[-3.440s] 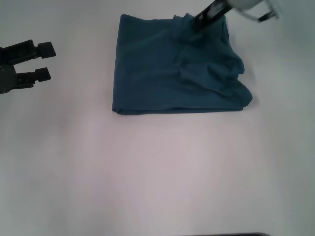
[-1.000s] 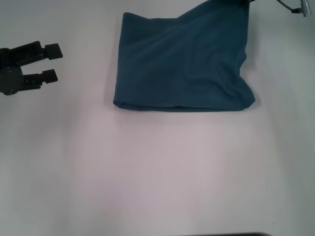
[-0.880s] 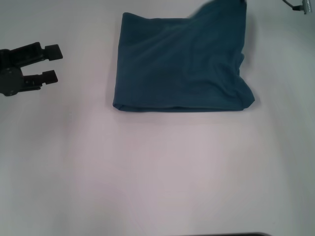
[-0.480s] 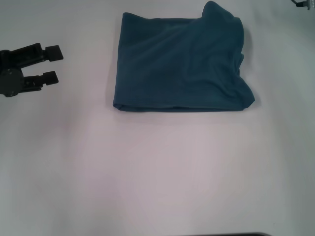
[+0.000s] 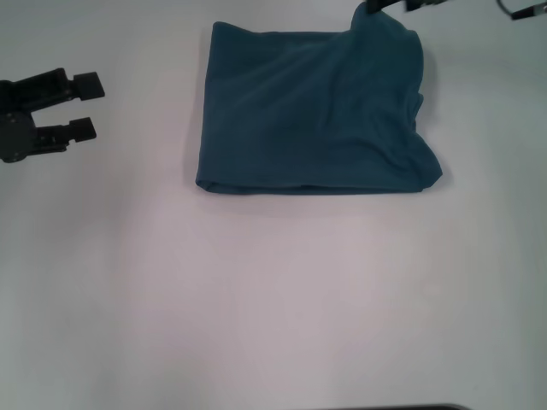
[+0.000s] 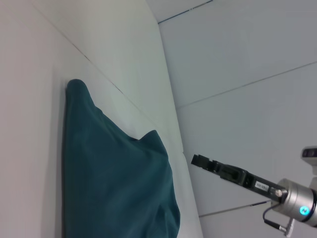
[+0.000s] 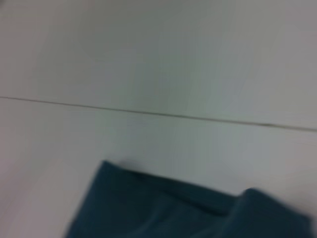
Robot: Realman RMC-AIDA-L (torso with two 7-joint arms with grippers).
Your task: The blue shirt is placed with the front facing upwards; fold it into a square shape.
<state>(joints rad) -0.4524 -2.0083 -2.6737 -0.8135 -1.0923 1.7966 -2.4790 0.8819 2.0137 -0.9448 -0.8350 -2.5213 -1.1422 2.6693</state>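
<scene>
Left gripper (image 5: 79,106) sits at the far left edge of the head view, well above the white table (image 5: 273,299), its two fingers spread apart with nothing between them, pointing toward the shirt but well apart from it; bare table fills the gap between. The blue shirt (image 5: 312,115) lies folded into a rough rectangle on the far middle of the table, a bit right of centre. Its left edge is straight and clean, near edge is a fairly straight fold line with a small rolled lip at the near-left corner, far edge straight on the left part. Right side is messy: the far-right corner bunches up into a rounded hump, the right edge waves in and out, and the near-right corner sticks out to a point. Soft creases run across the top layer. No lettering or collar visible. Right gripper (image 5: 402,5) shows only as dark tips at the top edge of the head view, just above the humped corner; cannot tell if touching cloth or how wide the fingers are. Left wrist view shows the shirt (image 6: 114,183) flat on the table with the right gripper (image 6: 200,161) raised off it beside the hump. Wide bare table lies on the whole near side and to the right of the shirt.
</scene>
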